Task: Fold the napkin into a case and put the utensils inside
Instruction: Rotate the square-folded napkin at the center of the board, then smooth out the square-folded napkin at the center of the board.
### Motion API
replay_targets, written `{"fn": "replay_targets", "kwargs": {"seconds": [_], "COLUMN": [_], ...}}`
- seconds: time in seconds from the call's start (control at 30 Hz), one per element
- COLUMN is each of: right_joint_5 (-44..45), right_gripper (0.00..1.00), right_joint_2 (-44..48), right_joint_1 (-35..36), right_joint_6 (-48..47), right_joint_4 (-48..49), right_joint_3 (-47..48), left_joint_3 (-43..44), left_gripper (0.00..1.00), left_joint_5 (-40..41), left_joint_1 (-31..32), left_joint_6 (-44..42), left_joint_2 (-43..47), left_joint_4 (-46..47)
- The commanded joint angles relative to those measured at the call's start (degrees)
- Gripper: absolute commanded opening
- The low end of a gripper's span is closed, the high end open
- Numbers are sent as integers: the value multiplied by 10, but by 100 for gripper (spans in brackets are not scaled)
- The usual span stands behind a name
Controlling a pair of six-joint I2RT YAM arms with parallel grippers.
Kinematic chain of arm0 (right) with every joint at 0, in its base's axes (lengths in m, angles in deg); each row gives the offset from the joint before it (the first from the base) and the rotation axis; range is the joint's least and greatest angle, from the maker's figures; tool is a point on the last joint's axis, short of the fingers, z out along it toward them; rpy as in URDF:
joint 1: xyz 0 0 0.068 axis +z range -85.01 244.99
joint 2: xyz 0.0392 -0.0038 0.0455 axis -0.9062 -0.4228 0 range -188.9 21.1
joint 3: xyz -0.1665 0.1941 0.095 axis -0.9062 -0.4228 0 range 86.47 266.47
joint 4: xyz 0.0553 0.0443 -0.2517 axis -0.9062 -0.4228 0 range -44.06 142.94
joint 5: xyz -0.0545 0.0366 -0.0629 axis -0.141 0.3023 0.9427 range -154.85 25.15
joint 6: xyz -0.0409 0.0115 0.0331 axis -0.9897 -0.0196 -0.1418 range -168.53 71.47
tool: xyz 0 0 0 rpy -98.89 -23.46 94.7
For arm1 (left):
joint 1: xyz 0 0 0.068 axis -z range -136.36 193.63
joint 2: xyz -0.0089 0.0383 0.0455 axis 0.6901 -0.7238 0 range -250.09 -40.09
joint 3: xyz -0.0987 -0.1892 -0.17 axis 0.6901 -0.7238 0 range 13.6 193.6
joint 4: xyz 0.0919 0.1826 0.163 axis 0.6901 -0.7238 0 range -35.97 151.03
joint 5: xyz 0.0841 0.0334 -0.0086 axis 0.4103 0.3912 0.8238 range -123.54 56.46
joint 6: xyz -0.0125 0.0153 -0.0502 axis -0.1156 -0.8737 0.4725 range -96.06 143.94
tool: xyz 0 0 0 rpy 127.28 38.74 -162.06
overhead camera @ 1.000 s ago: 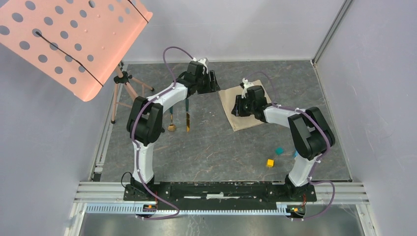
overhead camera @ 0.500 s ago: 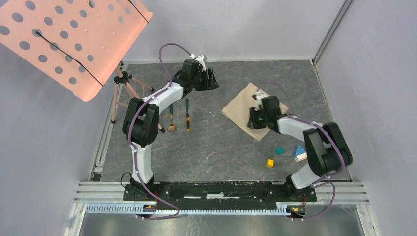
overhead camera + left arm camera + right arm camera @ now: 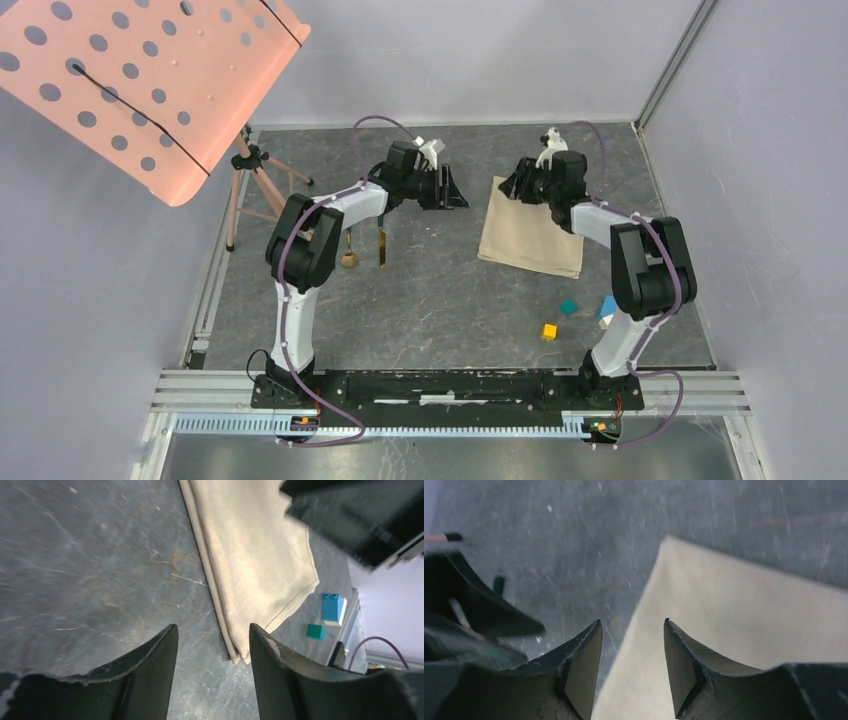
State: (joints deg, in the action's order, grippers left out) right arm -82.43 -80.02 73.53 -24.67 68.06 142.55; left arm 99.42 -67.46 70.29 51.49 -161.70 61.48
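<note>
The beige napkin [image 3: 530, 235] lies folded into a flat rectangle right of the table's middle; its layered left edge shows in the left wrist view [image 3: 255, 555]. My right gripper [image 3: 510, 187] hovers open over the napkin's far left corner [image 3: 734, 615], with cloth showing below the gap [image 3: 631, 625]. My left gripper [image 3: 458, 193] is open just left of that corner, its jaws [image 3: 212, 640] over bare table beside the napkin's left edge. The gold spoon [image 3: 349, 257] and gold knife [image 3: 381, 248] lie side by side left of centre, their teal handles partly hidden under my left arm.
A pink perforated stand [image 3: 150, 80] on a tripod [image 3: 250, 190] fills the far left. A yellow cube [image 3: 549, 331], a teal cube [image 3: 568, 307] and a blue block [image 3: 608, 305] sit near the napkin's front right. Grey walls close in the back and right.
My right gripper has let go and swung from the napkin's near side to its far left corner. The napkin turned and now lies squarer. My left gripper moved right toward it.
</note>
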Motion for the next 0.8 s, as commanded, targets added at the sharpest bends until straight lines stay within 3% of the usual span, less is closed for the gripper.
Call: {"fn": "replay_targets", "kwargs": {"seconds": [0.0, 0.23, 0.3, 0.53, 0.77], "right_joint_5": [-33, -59, -80, -89, -94], "right_gripper": [53, 52, 50, 50, 49], "right_joint_2": [-52, -104, -113, -118, -133], "right_joint_1": [-2, -23, -29, -35, -34], "right_joint_6": [34, 14, 16, 17, 16], "right_joint_4": [89, 91, 96, 125, 122], "right_joint_3": [79, 76, 77, 54, 59], "left_joint_3": [-12, 6, -4, -12, -49], "left_gripper": [59, 59, 52, 43, 44], "left_joint_5": [-70, -117, -100, -60, -28], "left_joint_1": [18, 51, 62, 89, 97], "left_joint_6": [65, 133, 121, 74, 56], "left_joint_2": [-22, -76, -71, -70, -43], "left_joint_4": [79, 134, 122, 47, 36]}}
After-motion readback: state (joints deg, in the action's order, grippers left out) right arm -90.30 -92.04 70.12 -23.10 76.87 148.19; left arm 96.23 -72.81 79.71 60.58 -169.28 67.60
